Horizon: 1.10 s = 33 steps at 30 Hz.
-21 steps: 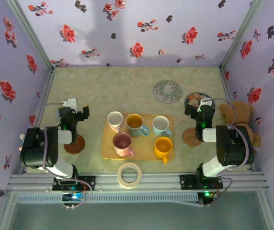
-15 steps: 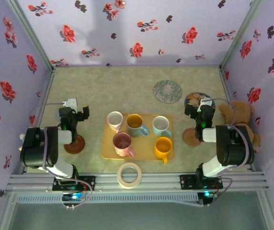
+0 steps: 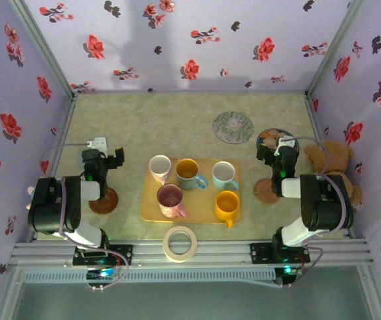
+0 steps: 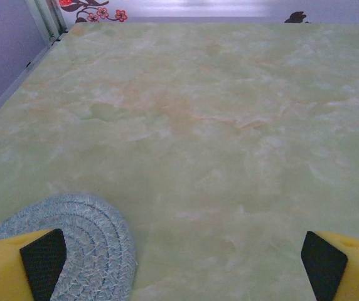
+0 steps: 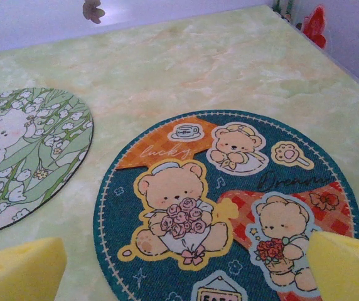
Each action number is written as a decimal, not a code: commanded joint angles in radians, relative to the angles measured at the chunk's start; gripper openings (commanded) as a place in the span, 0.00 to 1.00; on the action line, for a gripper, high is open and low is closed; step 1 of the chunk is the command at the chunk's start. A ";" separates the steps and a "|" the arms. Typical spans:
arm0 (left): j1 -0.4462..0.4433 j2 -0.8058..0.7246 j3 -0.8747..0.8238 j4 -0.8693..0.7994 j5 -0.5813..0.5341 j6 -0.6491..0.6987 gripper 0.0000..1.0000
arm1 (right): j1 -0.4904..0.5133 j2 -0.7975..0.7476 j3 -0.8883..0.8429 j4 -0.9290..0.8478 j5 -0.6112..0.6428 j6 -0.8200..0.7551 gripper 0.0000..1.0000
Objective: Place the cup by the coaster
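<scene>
— How many cups are on the table (image 3: 150, 123)?

— Five, all upright on the one yellow tray (image 3: 197, 207). The far row holds a white cup (image 3: 159, 167), a yellow cup (image 3: 188, 172) with a blue handle and a pale blue cup (image 3: 224, 175). The near row holds a pink cup (image 3: 170, 199) and an orange cup (image 3: 226, 204). None of them stands next to a coaster; neither arm holds one.

— And coasters?

— The overhead view shows five round ones. A brown coaster (image 3: 105, 201) lies left of the tray, partly under the left arm. A cork coaster (image 3: 265, 192) lies right of the tray. A green floral coaster (image 3: 233, 127) lies farther back, with a teal bear coaster (image 3: 274, 137) just beside it (the right wrist view shows a narrow strip of table between the two). The left wrist view also shows a grey-blue woven coaster (image 4: 82, 232), which is the fifth of them.

— What about the grippers?

— There are two. The left gripper (image 4: 182, 276) hangs over bare table with its jaws spread wide, one tip over the woven coaster's edge. The right gripper (image 5: 182, 276) sits low over the bear coaster, jaws spread wide too and empty.

— Anything else?

— One roll of tape (image 3: 180, 243) lies in front of the tray, and one teddy bear (image 3: 330, 163) sits at the table's right edge.
</scene>
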 commanded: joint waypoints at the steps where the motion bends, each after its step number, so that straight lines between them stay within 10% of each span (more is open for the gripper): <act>1: -0.002 0.000 0.019 0.005 0.014 0.008 0.99 | 0.004 0.004 0.015 0.002 0.004 -0.012 0.99; 22: 0.007 -0.294 0.063 -0.254 0.067 0.000 0.99 | 0.017 -0.118 0.003 -0.074 0.092 0.003 0.99; 33: 0.007 -0.460 0.405 -0.832 0.101 -0.103 0.99 | 0.027 -0.377 0.186 -0.550 0.062 0.027 0.99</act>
